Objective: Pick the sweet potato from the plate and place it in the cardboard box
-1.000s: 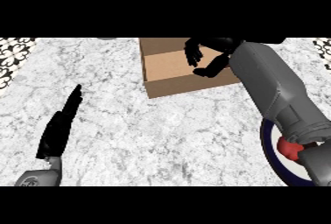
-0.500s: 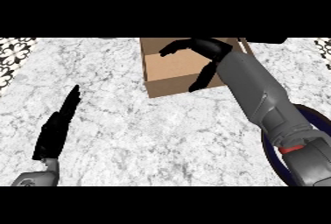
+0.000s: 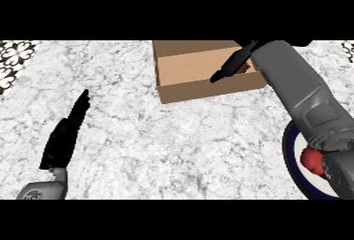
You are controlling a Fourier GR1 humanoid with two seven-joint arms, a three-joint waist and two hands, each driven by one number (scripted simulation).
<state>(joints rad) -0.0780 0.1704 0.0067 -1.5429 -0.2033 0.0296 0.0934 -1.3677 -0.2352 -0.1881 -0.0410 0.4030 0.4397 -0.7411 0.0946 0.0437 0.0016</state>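
Note:
The open cardboard box stands at the back of the counter, in the middle. My right hand hangs over its right half, open, fingers straight and pointing down-left, nothing in them. No sweet potato shows in the hand or in the visible part of the box. The dark-rimmed plate lies at the right edge, mostly hidden under my right forearm. A small red rounded shape shows over the plate beside the forearm; I cannot tell what it is. My left hand rests open at the lower left.
The counter top is grey-white marble. A black-and-white patterned strip runs along the far left edge. The box's near wall faces me.
My right hand's fingers went from curled over the box to straight, and the hand shifted right and back over the box. The left hand has not moved.

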